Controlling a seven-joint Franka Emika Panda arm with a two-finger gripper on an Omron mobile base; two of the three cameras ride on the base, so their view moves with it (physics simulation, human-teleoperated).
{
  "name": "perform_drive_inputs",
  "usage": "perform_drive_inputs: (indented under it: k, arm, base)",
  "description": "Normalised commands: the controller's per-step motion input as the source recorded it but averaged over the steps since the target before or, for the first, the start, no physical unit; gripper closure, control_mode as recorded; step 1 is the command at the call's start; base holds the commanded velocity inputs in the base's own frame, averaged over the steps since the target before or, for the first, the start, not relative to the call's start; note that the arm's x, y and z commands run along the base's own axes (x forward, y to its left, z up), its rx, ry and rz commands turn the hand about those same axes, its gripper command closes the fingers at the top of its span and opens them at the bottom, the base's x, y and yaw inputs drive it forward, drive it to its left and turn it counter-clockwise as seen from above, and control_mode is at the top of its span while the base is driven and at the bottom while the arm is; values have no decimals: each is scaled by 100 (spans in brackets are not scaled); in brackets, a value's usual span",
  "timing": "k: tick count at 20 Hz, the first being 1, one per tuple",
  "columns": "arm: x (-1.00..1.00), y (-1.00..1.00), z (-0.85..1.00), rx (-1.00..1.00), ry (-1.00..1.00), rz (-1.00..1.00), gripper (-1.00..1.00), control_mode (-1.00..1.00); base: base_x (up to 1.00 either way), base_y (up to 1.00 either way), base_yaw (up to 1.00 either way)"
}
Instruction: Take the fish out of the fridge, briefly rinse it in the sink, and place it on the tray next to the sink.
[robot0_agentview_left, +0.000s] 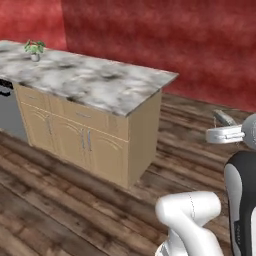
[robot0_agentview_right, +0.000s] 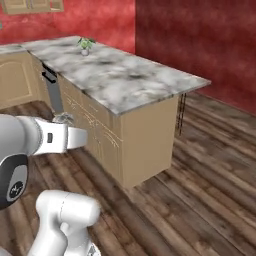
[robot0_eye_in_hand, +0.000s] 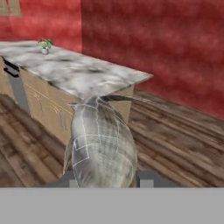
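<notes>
Left base view: the grey-and-white marbled worktop (robot0_agentview_left: 85, 77) on pale wooden cabinets runs from nine o'clock toward the centre, with a small potted green plant (robot0_agentview_left: 34, 49) at its far end near ten o'clock. At three o'clock the white arm reaches out, and the slender silvery-grey fish (robot0_agentview_left: 223, 118) pokes up just above the hand; the pincer's own tips are hard to make out here.

Right base view: the same worktop (robot0_agentview_right: 120, 75) and plant (robot0_agentview_right: 85, 45) appear from the other side, plus a dark-handled grey appliance front (robot0_agentview_right: 52, 89) set into the cabinets at ten o'clock. A sliver of the fish (robot0_agentview_right: 63, 118) shows above the white hand at nine o'clock, mostly hidden by the arm.

Hand view: the fish (robot0_eye_in_hand: 101, 142) looms large at six o'clock, its scaled body upright and its thin tail bent toward one o'clock. The pincer (robot0_eye_in_hand: 105, 178) clamps it between two dark fingertips (robot0_eye_in_hand: 146, 178), only partly visible at the lower edge. The worktop (robot0_eye_in_hand: 70, 68) and plant (robot0_eye_in_hand: 44, 45) lie beyond.
</notes>
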Motion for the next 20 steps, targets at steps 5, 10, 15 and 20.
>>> perform_drive_inputs:
  k: [5, 10, 15, 20]
  arm:
    - [0, 0, 0, 0, 0, 0, 100, 100]
    - [0, 0, 0, 0, 0, 0, 100, 100]
    - [0, 0, 0, 0, 0, 0, 100, 100]
    - [0, 0, 0, 0, 0, 0, 100, 100]
  base:
    - [100, 0, 59]
    - [89, 0, 77]
    - [79, 0, 81]
    - [91, 0, 76]
